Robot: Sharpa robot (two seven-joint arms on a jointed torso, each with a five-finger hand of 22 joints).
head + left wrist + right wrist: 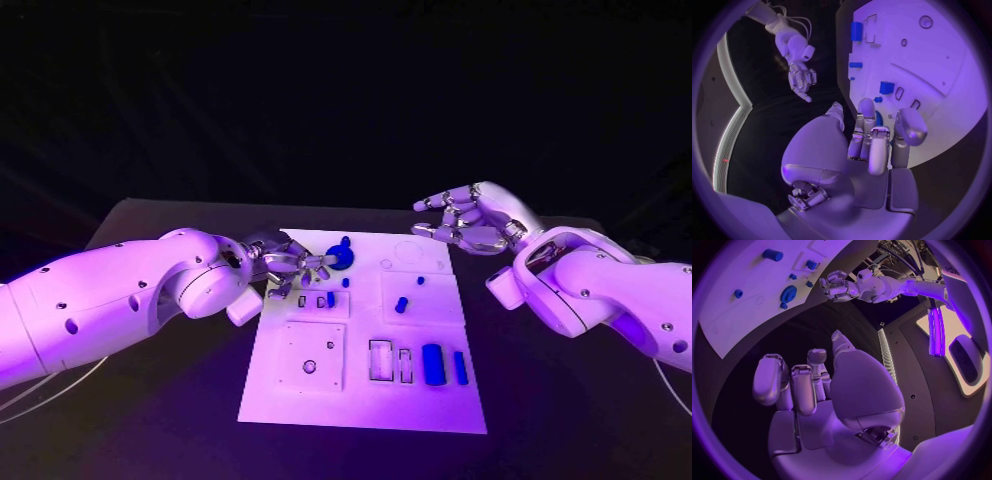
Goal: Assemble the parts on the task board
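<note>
I am holding my left robot hand (293,268) over the board (310,400) at its ten o'clock edge, fingers curled in over the small slots there. Whether a piece is pinched between them I cannot tell; in the left wrist view the fingertips (878,145) are hiding whatever lies under them. My right robot hand (469,218) is hovering off the board's two o'clock corner, above the desk (159,220), fingers loosely spread and holding nothing.

The board is lying in the middle of the desk. The round blue knob (340,256) is sitting near its twelve o'clock edge, just beside my left fingers. Two small blue pegs (405,303) are standing near the centre, and the long blue blocks (433,365) are lying toward five o'clock beside an open slot.

I am judging these pieces to be light, rigid plastic, smooth enough to slip. I would be pinching the blocks across their long flat sides, the knob by its rim, and the pegs near the top so the base stays free for seating. The board looks thin and may be sliding under a push.

I am reading no brand or lettering on the board.
</note>
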